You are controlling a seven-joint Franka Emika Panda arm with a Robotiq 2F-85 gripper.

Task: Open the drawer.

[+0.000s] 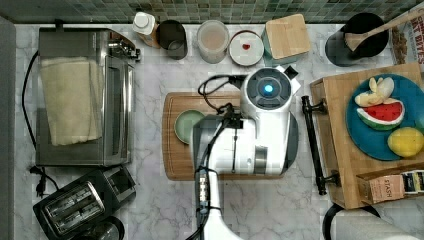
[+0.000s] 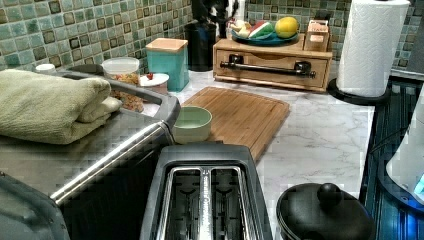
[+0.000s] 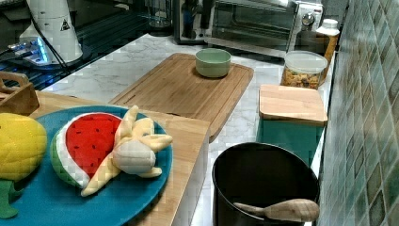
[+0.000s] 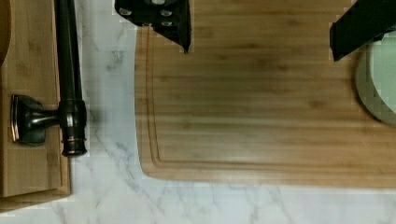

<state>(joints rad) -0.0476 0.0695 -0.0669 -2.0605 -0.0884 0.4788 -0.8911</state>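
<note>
The drawer (image 2: 272, 61) is a light-wood front with a long black bar handle (image 2: 270, 69), set in a low wooden unit and flush with it. In the top view the handle (image 1: 312, 145) runs along the unit's left face (image 1: 330, 150). My arm (image 1: 267, 107) hangs over the cutting board (image 1: 172, 150), just left of the handle in the top view. In the wrist view my gripper (image 4: 259, 30) is open above the board (image 4: 261, 107), its black fingers (image 4: 161, 18) wide apart with nothing between them. The handle (image 4: 69, 70) lies off to one side of them.
A green bowl (image 1: 187, 125) sits on the board. A blue plate of toy fruit (image 1: 385, 117) and a tea box (image 1: 392, 185) rest on the drawer unit. A paper-towel roll (image 2: 370, 47), a teal bamboo-lidded box (image 2: 167, 62), a toaster oven (image 1: 82, 95) and a toaster (image 1: 82, 200) ring the counter.
</note>
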